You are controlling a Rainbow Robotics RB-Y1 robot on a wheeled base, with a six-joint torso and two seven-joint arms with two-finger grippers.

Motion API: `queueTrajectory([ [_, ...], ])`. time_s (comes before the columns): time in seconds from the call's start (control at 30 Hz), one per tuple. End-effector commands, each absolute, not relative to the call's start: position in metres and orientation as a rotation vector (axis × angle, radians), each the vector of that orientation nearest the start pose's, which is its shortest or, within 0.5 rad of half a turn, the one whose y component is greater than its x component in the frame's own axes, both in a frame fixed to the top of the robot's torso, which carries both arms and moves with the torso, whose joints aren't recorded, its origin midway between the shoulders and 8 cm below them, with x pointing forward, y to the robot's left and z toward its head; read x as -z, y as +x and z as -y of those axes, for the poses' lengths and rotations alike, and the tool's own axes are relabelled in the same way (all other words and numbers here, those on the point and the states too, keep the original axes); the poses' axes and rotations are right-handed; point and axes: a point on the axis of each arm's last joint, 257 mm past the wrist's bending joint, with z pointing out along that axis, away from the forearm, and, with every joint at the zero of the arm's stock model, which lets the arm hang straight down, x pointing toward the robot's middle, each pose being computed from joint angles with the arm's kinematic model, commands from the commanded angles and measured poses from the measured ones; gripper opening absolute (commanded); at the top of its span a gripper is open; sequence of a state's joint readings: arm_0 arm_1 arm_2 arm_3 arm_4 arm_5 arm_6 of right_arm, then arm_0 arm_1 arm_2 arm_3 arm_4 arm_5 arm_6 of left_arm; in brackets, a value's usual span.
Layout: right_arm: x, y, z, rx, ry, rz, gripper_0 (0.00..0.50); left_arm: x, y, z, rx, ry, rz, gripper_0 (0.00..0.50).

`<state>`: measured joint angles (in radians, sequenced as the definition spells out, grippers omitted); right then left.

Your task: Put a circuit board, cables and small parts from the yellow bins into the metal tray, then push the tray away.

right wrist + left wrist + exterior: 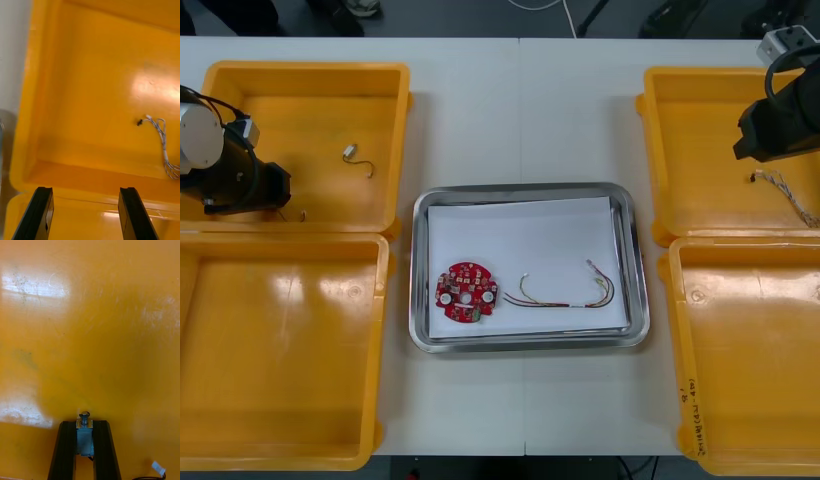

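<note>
We find the left gripper (84,424) low over the floor of the far left bin (310,70), its fingers closed down to the width of a small metal part (84,435) clamped between their tips. A white plug (158,467) lies beside the fingers; whether it belongs to the held part we cannot tell. A second metal part (352,153) rests farther back in the same bin. The right gripper (85,193) hangs over the far right bin (700,75) with its fingers wide apart and empty, near a blue and white cable (163,144) on the bin floor. The metal tray (420,300) sits between the bins, holding a red circuit board (466,292) and, beside it, a red and yellow cable (565,290).
</note>
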<state>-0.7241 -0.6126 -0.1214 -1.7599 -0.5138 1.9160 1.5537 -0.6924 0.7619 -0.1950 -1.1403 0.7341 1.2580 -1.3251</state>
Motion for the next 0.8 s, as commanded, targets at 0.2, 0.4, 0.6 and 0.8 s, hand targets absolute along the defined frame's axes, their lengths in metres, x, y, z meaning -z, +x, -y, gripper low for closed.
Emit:
queueTrajectory([
  [0.2, 0.091, 0.513, 0.41, 0.206, 0.1, -2.615, 0.5, 0.246, 0.571, -0.386, -0.022, -0.036, -2.612, 0.0],
  [0.4, 0.103, 0.512, 0.428, 0.185, 0.199, -2.644, 0.5, 0.233, 0.574, -0.381, -0.022, -0.031, -2.606, 0.0],
  [0.6, 0.1, 0.529, 0.429, 0.142, 0.225, -2.631, 0.5, 0.208, 0.569, -0.375, 0.0, -0.045, -2.613, 0.0],
  [0.8, 0.086, 0.544, 0.423, 0.105, 0.212, -2.604, 0.5, 0.181, 0.556, -0.367, 0.003, -0.037, -2.632, 0.0],
])
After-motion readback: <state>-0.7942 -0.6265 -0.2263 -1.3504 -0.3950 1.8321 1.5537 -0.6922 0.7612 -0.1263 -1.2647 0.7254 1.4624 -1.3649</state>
